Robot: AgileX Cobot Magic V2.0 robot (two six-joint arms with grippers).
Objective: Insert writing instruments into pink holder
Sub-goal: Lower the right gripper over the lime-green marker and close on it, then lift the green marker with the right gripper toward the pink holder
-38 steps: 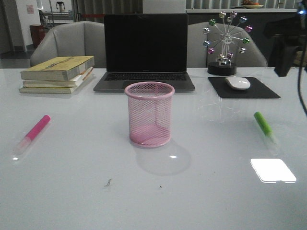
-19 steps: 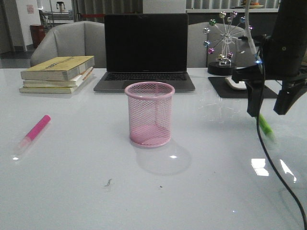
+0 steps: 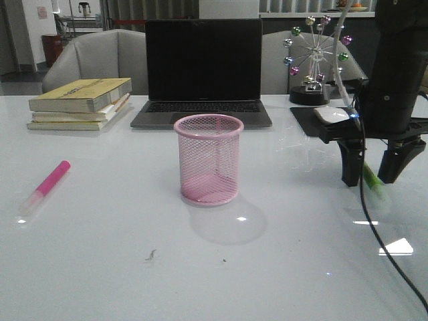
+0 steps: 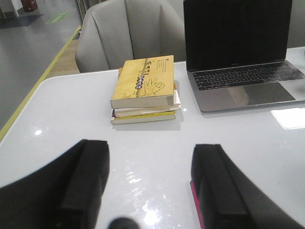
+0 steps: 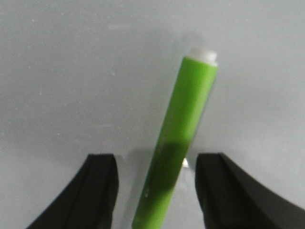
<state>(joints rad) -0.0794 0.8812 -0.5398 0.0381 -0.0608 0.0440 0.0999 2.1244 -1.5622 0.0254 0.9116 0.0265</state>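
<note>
The pink holder (image 3: 208,160), a round mesh cup, stands upright and empty at the table's middle. A hot pink highlighter (image 3: 47,184) lies on the table to the left of it. The green highlighter (image 3: 374,184) lies on the right, partly hidden by my right gripper (image 3: 368,180). That gripper is open, with one finger down on each side of the marker. The right wrist view shows the green highlighter (image 5: 183,138) between the spread fingers of the right gripper (image 5: 155,157), untouched. My left gripper (image 4: 151,150) is open over bare table, with a pink sliver (image 4: 195,202) beside one finger.
A shut-off laptop (image 3: 202,67) stands behind the cup. A stack of books (image 3: 80,103) is at the back left. A white mouse (image 3: 331,115) on a black pad and a ferris-wheel ornament (image 3: 314,60) are at the back right. The right arm's cable hangs toward the front.
My right arm came down from above the frame's right edge. Its open fingers now straddle the green highlighter at table height. The cup and the pink highlighter have not moved.
</note>
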